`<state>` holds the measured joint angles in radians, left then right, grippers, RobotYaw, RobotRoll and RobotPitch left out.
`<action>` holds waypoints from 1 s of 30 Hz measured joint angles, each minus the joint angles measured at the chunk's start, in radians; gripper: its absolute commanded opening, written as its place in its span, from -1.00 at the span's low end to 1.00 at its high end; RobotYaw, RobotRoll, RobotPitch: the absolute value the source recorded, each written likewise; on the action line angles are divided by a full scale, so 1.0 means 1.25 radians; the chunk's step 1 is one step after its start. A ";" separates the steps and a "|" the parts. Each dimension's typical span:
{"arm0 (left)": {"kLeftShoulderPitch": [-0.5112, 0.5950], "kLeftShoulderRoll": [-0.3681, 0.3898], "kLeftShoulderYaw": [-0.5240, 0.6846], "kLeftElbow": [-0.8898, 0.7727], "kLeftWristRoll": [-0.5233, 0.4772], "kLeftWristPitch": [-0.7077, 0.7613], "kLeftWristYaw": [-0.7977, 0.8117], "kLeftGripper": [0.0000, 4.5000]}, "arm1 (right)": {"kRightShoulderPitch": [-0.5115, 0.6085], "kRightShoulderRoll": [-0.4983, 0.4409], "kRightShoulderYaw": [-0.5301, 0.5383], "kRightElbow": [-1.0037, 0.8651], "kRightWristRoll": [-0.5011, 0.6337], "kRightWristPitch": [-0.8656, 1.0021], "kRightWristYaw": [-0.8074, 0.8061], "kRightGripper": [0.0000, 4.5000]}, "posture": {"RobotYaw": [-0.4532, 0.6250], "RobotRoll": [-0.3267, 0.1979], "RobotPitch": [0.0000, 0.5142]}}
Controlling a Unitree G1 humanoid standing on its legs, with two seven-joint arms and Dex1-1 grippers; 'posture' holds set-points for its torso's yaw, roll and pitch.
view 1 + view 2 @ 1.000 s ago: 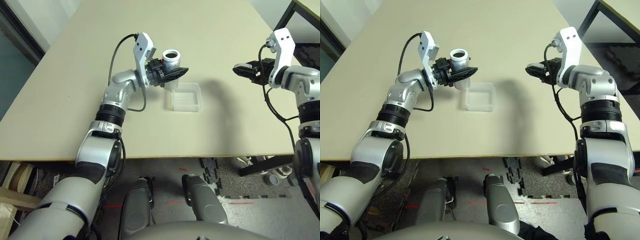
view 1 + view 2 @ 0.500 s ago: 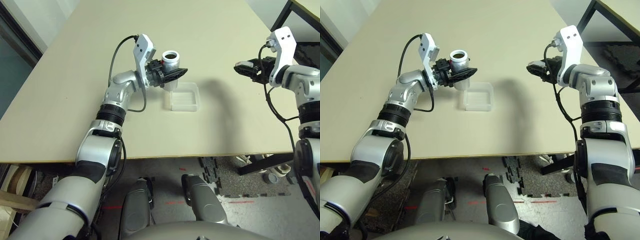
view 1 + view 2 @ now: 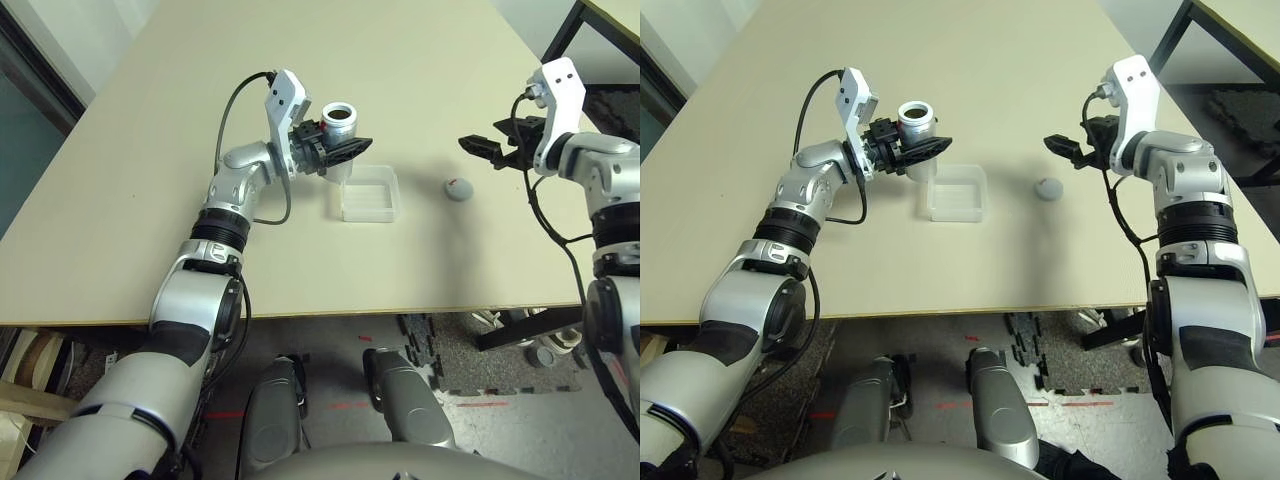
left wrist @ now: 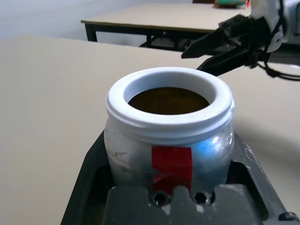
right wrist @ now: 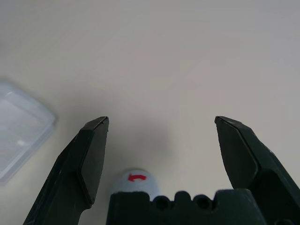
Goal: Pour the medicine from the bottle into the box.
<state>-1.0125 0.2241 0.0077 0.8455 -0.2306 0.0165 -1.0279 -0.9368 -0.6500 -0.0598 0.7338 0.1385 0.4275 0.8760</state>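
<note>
Right wrist view: fingers (image 5: 91,154) spread, empty

Even, fairly bright light falls from above on the pale table (image 3: 150,200). Soft-edged shadows lie on it: a broad faint one between the clear box (image 3: 369,194) and the lid (image 3: 457,188), a small one hugging the lid. The head views bend slightly at their edges. A bluish glint sits on the bottle (image 4: 168,145); the room behind it is blurred.
</note>
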 measured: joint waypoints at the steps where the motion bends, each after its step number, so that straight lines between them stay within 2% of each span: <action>1: -0.001 0.002 -0.001 0.002 0.002 0.000 0.000 0.17 | 0.002 -0.005 0.005 -0.007 0.001 -0.003 0.022 1.00 | -0.71 0.25 -0.48; 6: -0.009 0.009 -0.001 0.023 0.008 -0.008 0.000 0.17 | 0.037 -0.035 0.003 -0.073 0.026 -0.034 0.116 1.00 | -0.72 0.25 -0.49; 15: -0.020 0.015 -0.005 0.035 0.013 -0.021 -0.002 0.17 | 0.234 -0.070 -0.026 -0.295 0.155 -0.037 0.295 1.00 | -0.73 0.25 -0.51; 20: -0.029 0.016 -0.005 0.058 0.014 -0.028 -0.005 0.17 | 0.273 -0.059 -0.054 -0.363 0.208 -0.038 0.294 1.00 | -0.73 0.25 -0.52; 30: -0.030 0.023 -0.005 0.061 0.016 -0.029 -0.009 0.17 | 0.295 -0.035 -0.048 -0.369 0.210 -0.056 0.272 1.00 | -0.71 0.25 -0.51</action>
<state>-1.0494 0.2533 0.0018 0.9220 -0.2104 -0.0203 -1.0395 -0.5675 -0.6942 -0.1197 0.2724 0.4013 0.3580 1.2160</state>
